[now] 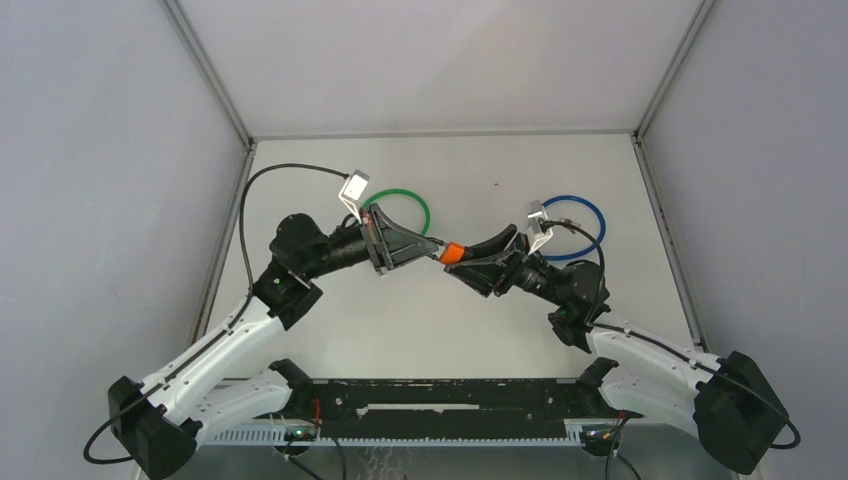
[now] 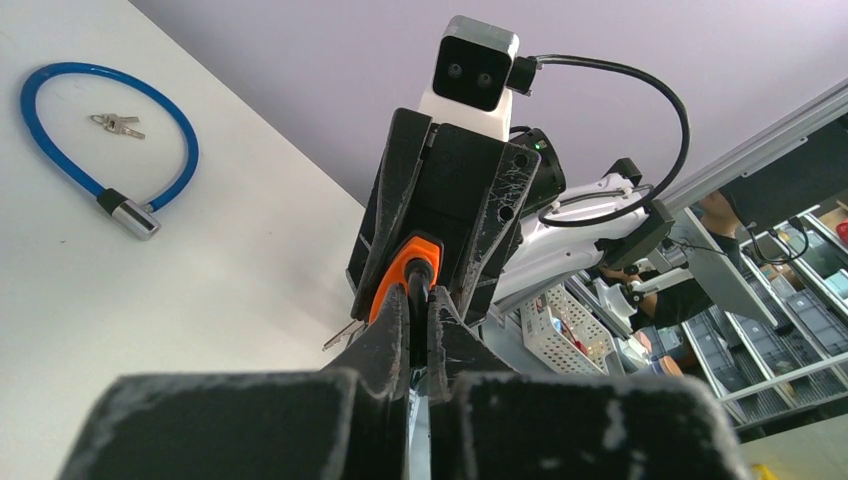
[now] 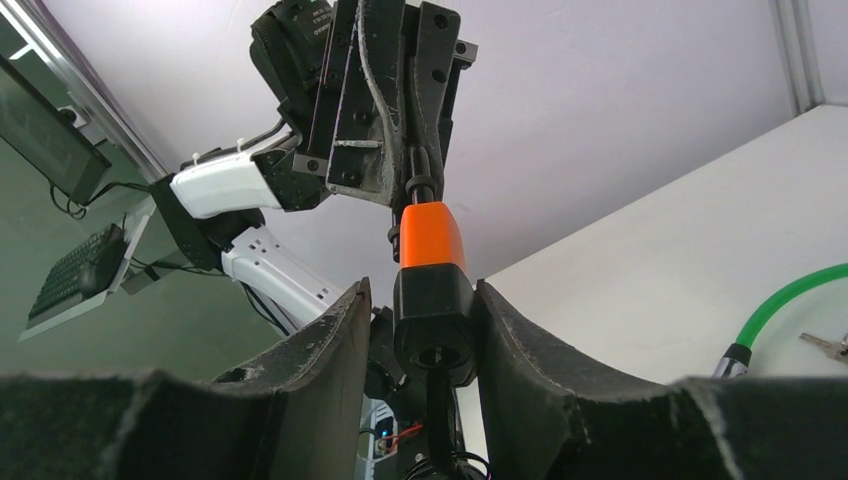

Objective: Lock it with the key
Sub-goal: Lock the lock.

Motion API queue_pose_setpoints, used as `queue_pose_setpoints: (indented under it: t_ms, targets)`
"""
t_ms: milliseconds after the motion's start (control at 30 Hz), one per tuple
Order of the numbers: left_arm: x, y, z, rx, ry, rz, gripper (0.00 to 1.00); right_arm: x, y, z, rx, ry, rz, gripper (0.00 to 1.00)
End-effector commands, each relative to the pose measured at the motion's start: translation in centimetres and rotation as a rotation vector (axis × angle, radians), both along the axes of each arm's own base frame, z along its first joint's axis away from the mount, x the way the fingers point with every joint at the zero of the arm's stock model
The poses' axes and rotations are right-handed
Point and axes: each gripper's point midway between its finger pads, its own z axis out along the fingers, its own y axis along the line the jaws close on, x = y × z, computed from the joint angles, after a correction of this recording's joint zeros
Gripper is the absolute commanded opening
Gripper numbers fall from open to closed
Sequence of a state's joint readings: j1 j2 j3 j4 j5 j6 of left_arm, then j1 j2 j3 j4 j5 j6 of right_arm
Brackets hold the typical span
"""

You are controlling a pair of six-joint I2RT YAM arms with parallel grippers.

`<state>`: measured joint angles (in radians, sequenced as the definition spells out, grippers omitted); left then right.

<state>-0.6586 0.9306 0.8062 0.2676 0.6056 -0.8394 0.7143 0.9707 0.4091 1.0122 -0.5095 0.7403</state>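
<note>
The lock (image 1: 453,253), black body with an orange cap, is being held in mid-air over the table (image 1: 330,330), between the two arms. The right gripper (image 1: 480,259) is being clamped on the lock's black body. In the right wrist view its fingers (image 3: 330,340) are being pressed against both sides of that body, with the orange cap pointing away from them. The left gripper (image 1: 432,249) is being closed on a dark stub (image 3: 422,185) that is sticking out of the lock's orange end, jaws almost together with only the stub between them. Whether this stub is the key cannot be told. A small metal piece (image 2: 345,335) is being seen just beside the lock, low on its side. It is too blurred to be named.

A green cable lock (image 1: 405,190) is lying on the table behind the lock, on the left arm's side of it and partly hidden by the left gripper. A key (image 3: 825,345) is lying by the green cable's metal end. A blue cable lock (image 1: 570,198) is lying on the table behind the lock, on the right arm's side of it, well apart. A set of keys (image 2: 118,123) is lying inside the blue loop
</note>
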Motion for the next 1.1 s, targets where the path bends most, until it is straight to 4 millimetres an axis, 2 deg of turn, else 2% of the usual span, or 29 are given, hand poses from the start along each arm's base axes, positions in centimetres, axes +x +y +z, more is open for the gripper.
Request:
queue_pose_setpoints:
  t_ms: [0,167,400,600,767,1067]
  targets:
    - [-0.4,0.7,3.4,-0.083,-0.086,0.013,0.00,-0.8,-0.6,4.0,0.095,-0.086,0.005,0.48]
    - [-0.3,0.6,3.2,-0.081,-0.078,0.012,0.00,-0.8,-0.6,4.3,0.102,-0.089,0.007,0.48]
    - [-0.3,0.6,3.0,-0.078,-0.077,0.007,0.00,-0.8,-0.6,4.6,0.106,-0.089,0.007,0.55]
    - [-0.3,0.5,2.9,-0.077,-0.075,0.003,0.00,-0.8,-0.5,4.7,0.104,-0.090,0.012,0.54]
    - [-0.3,0.5,2.7,-0.074,-0.071,0.002,0.00,-0.7,-0.5,5.0,0.117,-0.093,0.009,0.48]
    - [-0.3,0.6,2.5,-0.074,-0.068,0.005,0.00,-0.8,-0.3,5.5,0.119,-0.101,0.015,0.56]
